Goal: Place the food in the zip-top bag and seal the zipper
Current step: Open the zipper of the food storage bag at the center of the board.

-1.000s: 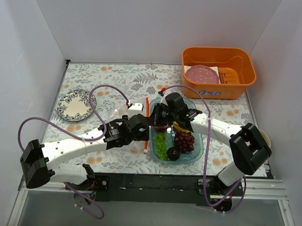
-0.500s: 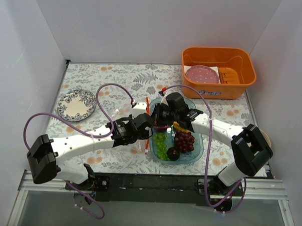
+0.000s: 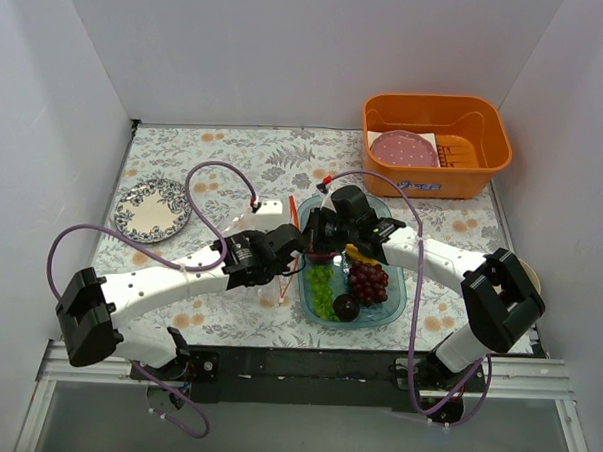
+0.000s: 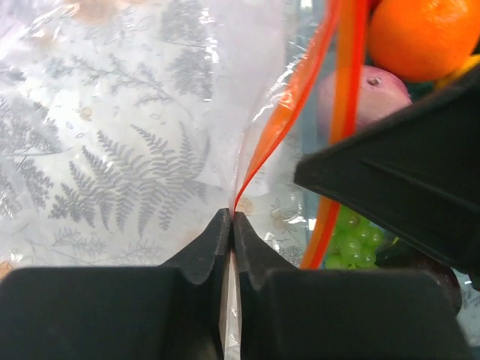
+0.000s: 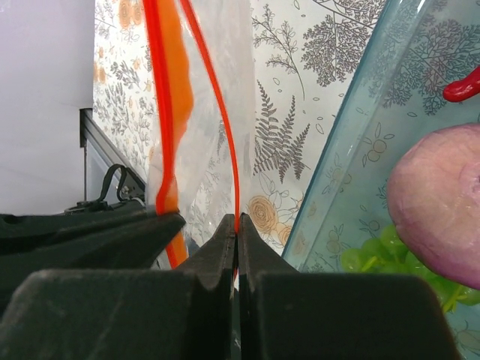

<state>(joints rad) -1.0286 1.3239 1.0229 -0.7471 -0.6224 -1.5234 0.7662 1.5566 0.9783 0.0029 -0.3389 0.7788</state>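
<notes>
An orange plastic bin (image 3: 489,164) is seen at the upper right of the top view, with a pink dotted disc (image 3: 405,147) lying in it, and a round patterned plate (image 3: 152,209) is set at the left on the fern-printed tablecloth (image 3: 225,143). Purple cables (image 3: 209,172) are looped over both arms. At centre a clear blue tray (image 3: 393,302) is placed, and in it green grapes (image 3: 322,287), dark purple grapes (image 3: 369,281), a dark plum (image 3: 346,308) and a yellow pepper (image 3: 358,255) are gathered; its upper end is covered by the right wrist. In the left wrist view the right side is blocked by a black finger of the other arm, behind which an orange (image 4: 416,37) and a purple onion (image 4: 360,94) are partly shown. The zip-top bag (image 4: 135,112) — thin, clear, crinkled film through which the fern print is read — is seen just left of the tray, its mouth turned toward it. The zipper (image 4: 274,127), a narrow red-orange strip, is parted into two lips. The left gripper (image 4: 231,225) is clamped together on one lip at the bottom centre of its view; the right gripper (image 5: 238,225) is pinched tight on the other, a thin red line — a red chilli (image 5: 465,86) is glimpsed at that view's right edge. Both arms are stretched forward and bent inward, the wrists held close together at the tray's left rim.
</notes>
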